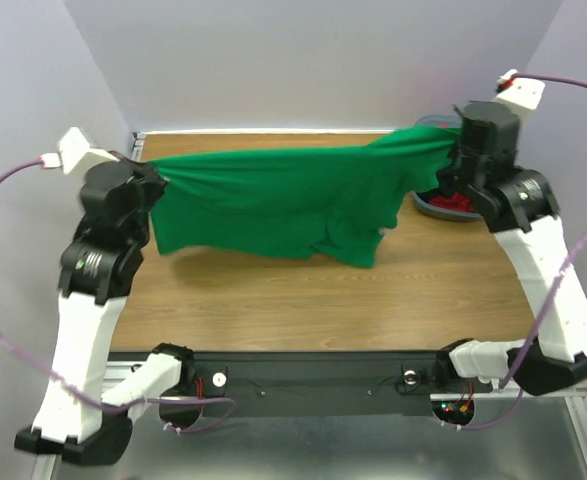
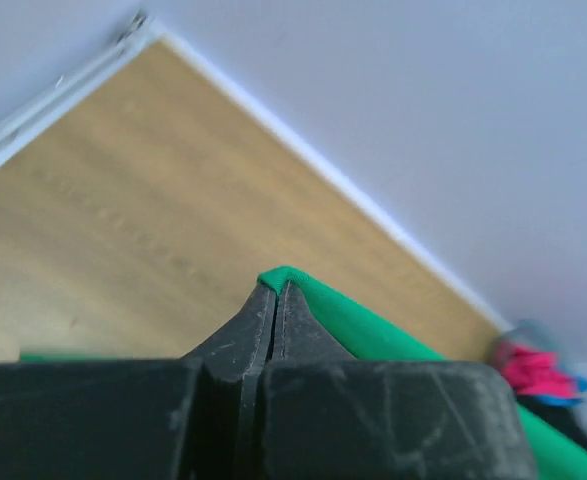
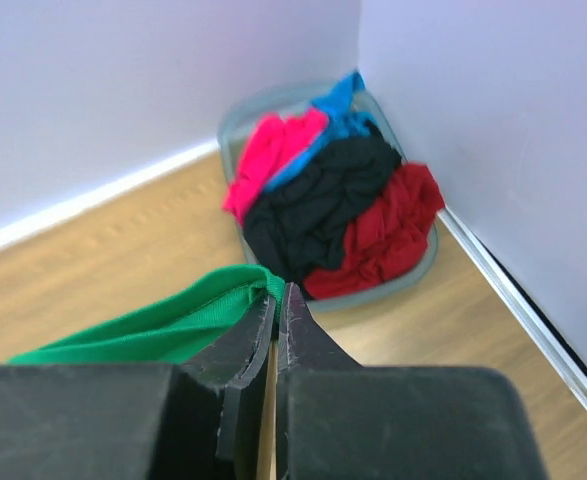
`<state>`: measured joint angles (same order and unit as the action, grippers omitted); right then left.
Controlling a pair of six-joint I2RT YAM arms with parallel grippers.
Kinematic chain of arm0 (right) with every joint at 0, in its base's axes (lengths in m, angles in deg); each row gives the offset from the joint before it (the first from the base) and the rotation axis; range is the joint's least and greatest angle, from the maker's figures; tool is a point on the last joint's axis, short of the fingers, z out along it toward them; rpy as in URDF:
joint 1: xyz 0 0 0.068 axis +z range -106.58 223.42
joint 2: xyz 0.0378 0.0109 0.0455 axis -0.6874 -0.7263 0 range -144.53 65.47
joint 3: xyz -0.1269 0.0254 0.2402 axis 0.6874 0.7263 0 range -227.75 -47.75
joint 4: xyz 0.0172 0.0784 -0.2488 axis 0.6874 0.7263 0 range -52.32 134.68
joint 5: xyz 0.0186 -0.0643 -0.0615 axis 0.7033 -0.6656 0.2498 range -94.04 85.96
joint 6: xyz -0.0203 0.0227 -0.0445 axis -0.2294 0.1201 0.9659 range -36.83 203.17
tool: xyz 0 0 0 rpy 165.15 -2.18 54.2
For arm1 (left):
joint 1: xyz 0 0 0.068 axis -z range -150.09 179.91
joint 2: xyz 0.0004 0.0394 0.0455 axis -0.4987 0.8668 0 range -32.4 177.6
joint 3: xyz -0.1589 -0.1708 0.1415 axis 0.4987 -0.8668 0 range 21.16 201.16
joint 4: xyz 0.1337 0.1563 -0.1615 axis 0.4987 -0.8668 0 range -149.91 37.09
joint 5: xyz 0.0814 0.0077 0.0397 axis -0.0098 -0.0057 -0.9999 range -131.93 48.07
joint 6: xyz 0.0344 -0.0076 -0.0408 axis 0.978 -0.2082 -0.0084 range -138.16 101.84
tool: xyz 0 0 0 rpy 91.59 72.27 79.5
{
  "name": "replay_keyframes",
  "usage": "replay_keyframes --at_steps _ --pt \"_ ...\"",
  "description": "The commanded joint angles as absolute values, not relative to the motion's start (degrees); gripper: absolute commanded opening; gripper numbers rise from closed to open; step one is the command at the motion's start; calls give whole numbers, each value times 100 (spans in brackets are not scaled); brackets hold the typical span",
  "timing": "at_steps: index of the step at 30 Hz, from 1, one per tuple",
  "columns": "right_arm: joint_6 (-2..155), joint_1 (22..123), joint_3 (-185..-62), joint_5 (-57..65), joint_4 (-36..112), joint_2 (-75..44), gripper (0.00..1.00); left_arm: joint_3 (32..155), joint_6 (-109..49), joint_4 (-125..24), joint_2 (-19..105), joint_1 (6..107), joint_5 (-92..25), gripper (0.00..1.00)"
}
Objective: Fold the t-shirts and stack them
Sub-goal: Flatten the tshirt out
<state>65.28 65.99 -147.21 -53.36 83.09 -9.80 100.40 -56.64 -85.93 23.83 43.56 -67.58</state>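
**Above the bench, a shirt spanned between two arms**

Over the far half of the bench (image 1: 323,300), the green t-shirt (image 1: 273,205) hangs stretched, its long axis running left to right. The left end effector (image 2: 276,290) is clamped on one end of the top edge. The right end effector (image 3: 276,295) pinches the other end, close to the bin (image 3: 273,100) holding the other shirts (image 3: 333,210). The lower folds sag towards the wood. Neither arm is nearer, since each holds one end. Laying the shirt flat likely calls for both to descend together and keep that span taut.
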Motion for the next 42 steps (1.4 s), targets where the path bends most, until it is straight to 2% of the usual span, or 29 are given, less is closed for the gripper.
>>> replay_keyframes --at_steps 1,9,19,22,26,32,36,41,42 --pt "6779 6539 -15154 -5335 8013 -529 1 10351 -5375 -8271 2131 4266 -6812 0" --pt "7008 6539 -15734 -4290 7987 296 0 11088 -5156 -8244 1296 4266 -5882 0" --pt "7193 6539 -17684 -1972 8004 913 0 13048 -4953 -8604 785 4266 -4888 0" --pt "7175 6539 -18081 -1653 7996 1036 0 13348 -4988 -8613 759 4213 -4650 0" --pt "7219 6539 -18117 -1854 7952 1036 0 13410 -5015 -8578 803 4099 -4536 0" --pt "7368 6539 -17283 -2205 7549 703 0 12726 -5067 -8386 996 4064 -5079 0" --pt "7526 6539 -16185 -2688 6899 281 0 11332 -5217 -7964 1198 4064 -6027 0" --pt "7667 6531 -14630 -3462 5554 -641 0 9783 -5480 -7463 2119 4055 -6679 0" --pt "7667 6539 -14175 -3445 5361 -851 0 9389 -5516 -7306 2347 4046 -6950 6"
